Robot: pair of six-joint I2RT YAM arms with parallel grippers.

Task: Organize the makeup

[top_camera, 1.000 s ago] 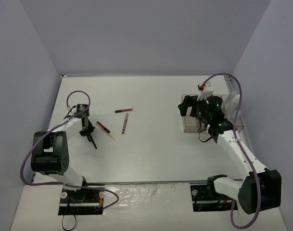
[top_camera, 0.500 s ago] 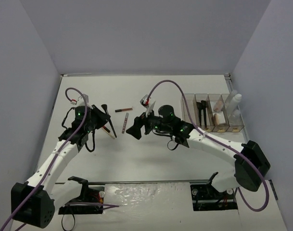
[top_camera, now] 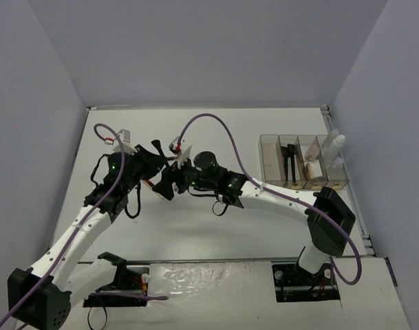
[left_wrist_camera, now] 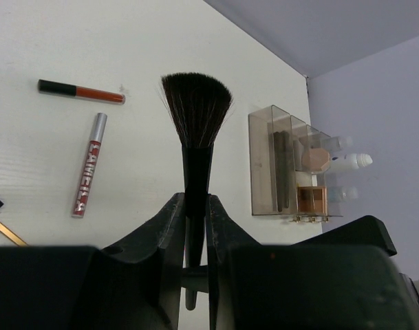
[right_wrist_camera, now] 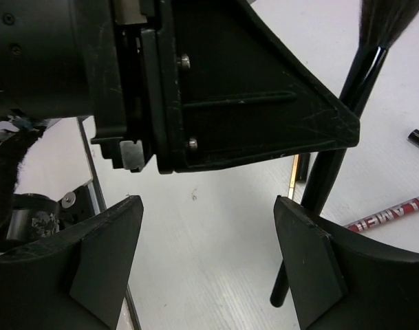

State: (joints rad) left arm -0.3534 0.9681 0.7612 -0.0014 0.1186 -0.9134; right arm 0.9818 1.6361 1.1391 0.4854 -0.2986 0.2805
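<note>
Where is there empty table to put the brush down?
Bare table runs along the near edge, and along the back edge left of the clear organizer. It is crowded mid-left, where the left gripper holding the brush meets the open right gripper near the tubes.

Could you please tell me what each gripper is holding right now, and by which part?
The left gripper clamps the black makeup brush by its handle, a little below the bristles. The right gripper is open and holds nothing.

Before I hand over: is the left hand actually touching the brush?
Touching. The left wrist view shows the left hand closed on the brush handle, both fingers against it.
</note>
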